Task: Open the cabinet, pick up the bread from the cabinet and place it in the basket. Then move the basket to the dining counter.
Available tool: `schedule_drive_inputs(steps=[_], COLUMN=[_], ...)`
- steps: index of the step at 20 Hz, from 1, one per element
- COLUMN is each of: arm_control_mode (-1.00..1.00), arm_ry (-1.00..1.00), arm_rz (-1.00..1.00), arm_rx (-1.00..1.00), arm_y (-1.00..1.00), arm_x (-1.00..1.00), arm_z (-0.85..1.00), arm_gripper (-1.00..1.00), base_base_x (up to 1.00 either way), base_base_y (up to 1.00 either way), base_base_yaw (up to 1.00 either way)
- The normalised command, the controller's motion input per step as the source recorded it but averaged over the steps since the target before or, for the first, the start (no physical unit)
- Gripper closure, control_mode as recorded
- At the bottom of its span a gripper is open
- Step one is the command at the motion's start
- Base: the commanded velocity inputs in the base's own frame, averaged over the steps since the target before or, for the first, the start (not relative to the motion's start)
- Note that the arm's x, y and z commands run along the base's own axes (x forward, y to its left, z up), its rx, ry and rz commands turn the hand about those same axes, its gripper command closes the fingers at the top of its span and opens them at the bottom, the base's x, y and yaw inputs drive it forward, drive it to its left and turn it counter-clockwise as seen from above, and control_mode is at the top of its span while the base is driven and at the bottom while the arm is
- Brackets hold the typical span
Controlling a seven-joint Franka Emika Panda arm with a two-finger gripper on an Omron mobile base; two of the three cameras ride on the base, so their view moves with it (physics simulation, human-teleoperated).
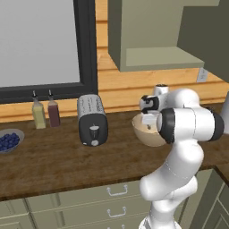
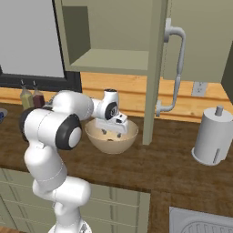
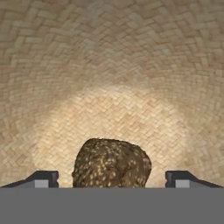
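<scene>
Hand view: bread (image 3: 111, 162) between spread tool (image 3: 111, 178) tips, base views: basket (image 2: 111, 136)

The white arm (image 2: 50, 132) rises from the lower left of the right base view, folds at a dark-jointed elbow near mid-left, and reaches toward the centre of the frame with its wrist turned downward. The gripper (image 2: 110, 131) points down at centre frame. In the hand view its two dark fingertips (image 3: 43, 178) stand wide apart at the bottom corners, jaws spread, neither tip touching anything.
</scene>
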Motion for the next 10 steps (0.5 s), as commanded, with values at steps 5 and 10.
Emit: schedule_drive_inputs(steps=[5, 10], arm_control_mode=[-1.0, -1.0], arm_ry=[-0.01, -0.12], arm_rz=[0.03, 0.11], arm_rx=[-0.03, 0.01], arm_y=[0.2, 0.0], arm_x=[-0.27, -0.67], arm_z=[0.26, 0.6], arm_gripper=[-1.0, -1.0], base_base_x=[0.0, 0.0], base_base_y=[0.0, 0.0], base_base_yaw=[0.0, 0.0])
